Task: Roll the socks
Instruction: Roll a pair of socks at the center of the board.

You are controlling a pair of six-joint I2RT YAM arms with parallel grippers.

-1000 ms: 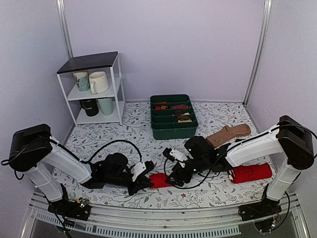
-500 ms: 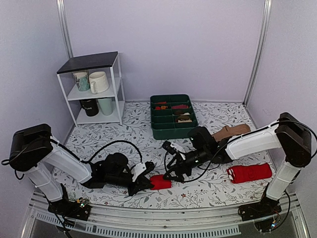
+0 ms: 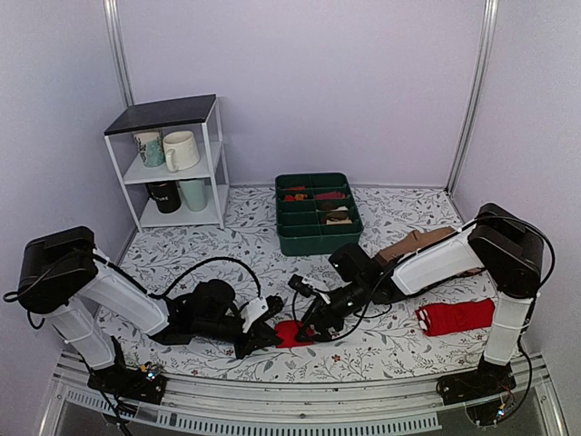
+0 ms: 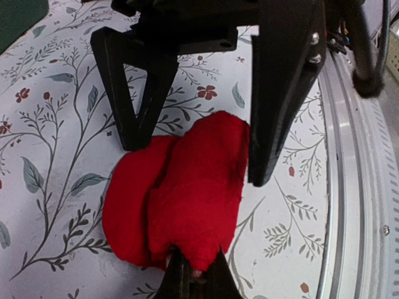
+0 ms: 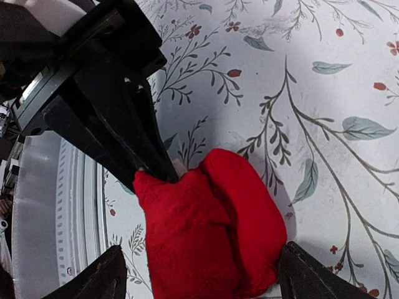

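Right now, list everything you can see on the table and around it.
socks: one bundle, red, front centre
red pair: one folded stack, red, front right
brown sock: one, brown, right of the tray
tray: one, green, compartmented, back centre
shelf: one, white with black top, back left
mugs: four, patterned, cream, black, pale green, on the shelf
table: one, white floral cover
left hand: one, black, shut on the socks
right hand: one, black, open astride the socks
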